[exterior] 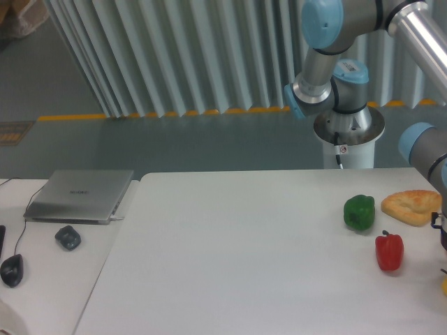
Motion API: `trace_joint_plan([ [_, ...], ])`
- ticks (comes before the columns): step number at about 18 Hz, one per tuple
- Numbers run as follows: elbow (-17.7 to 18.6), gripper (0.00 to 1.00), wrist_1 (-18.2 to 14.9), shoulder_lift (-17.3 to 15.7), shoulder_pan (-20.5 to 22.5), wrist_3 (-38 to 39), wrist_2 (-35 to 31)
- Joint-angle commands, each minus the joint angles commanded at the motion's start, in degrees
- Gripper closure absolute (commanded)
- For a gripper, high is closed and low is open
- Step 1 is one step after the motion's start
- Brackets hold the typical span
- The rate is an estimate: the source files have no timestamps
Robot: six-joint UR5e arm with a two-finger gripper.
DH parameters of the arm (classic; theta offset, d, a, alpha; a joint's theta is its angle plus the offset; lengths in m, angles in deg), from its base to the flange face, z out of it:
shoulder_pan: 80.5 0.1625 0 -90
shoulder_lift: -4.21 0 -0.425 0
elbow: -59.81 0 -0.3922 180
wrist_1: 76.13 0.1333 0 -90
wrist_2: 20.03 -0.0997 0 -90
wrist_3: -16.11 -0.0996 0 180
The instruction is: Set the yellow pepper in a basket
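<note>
Only a thin yellow sliver of the yellow pepper [445, 285] shows at the right edge of the table, with its dark stem just above it. Above it, the arm's dark wrist end [440, 222] pokes into the frame at the right edge. The gripper's fingers lie beyond that edge, out of view. The basket is out of view.
A red pepper [389, 251] and a green pepper [359, 212] stand on the white table [244, 265] at the right, with a flat bread [412, 206] behind them. A laptop [80, 195], a grey lump [68, 237] and a mouse [11, 269] lie on the left side table.
</note>
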State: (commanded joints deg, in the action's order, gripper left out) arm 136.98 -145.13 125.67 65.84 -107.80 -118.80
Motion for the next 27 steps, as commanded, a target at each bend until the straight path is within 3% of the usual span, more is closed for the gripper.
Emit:
trace_joint_plan([
  [2,-0.26,0.0,0.0,0.52,-0.09,-0.79,-0.99],
  [5,-2.45,0.0,0.18,4.3,-1.14,-4.49,-0.46],
  [9,-3.77,0.0,-3.59,3.61,-1.67,-3.7,0.41],
  [12,-3.78,0.0,-4.3,3.08,-2.02,-3.26,0.68],
  [24,-2.9,0.0,-3.52,3.16,-0.62,-2.91,0.33],
  [25,-2.9,0.01,-3.52,3.25,-0.62,-2.56,0.33],
  [26,-2.9,0.12,-3.43,3.34,-0.62,-1.25,0.42],
  [27,-2.9,0.15,-3.43,3.43,-0.62,-0.02,0.42],
])
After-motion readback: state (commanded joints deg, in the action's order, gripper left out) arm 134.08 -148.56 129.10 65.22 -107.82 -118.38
